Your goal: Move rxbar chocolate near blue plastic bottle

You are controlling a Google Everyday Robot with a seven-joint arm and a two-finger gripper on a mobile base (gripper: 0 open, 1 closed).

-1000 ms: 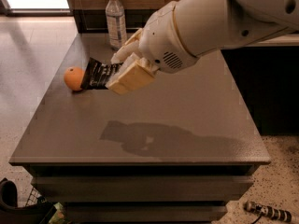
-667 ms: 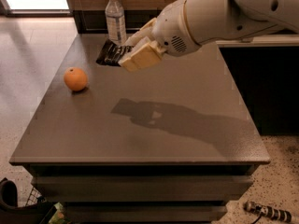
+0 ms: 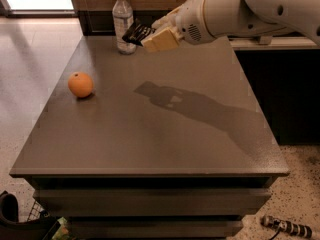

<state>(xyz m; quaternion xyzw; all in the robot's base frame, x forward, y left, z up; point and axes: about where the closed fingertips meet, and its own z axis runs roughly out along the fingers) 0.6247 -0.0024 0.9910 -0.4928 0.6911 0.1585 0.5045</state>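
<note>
Tabletop (image 3: 150, 139), orange (image 3: 80, 84), pincer (image 3: 151, 34) gripping bar (image 3: 132, 33) beside bottle (image 3: 122, 26)

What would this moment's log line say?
gripper: shut on rxbar chocolate, raised | position: beside blue plastic bottle | orange: on table, apart | status: not yet set down

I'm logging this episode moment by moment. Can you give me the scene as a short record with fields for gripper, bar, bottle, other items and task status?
gripper: two-finger gripper, raised over the far side of the table, shut on the bar
bar: flat black rxbar chocolate wrapper, held off the surface, just right of the bottle in this view
bottle: tall clear plastic bottle with a white cap, upright near the far edge
other: round orange fruit, resting on the left part, apart from everything else
surface: grey table
status: bar close to bottle, not yet set down
</note>
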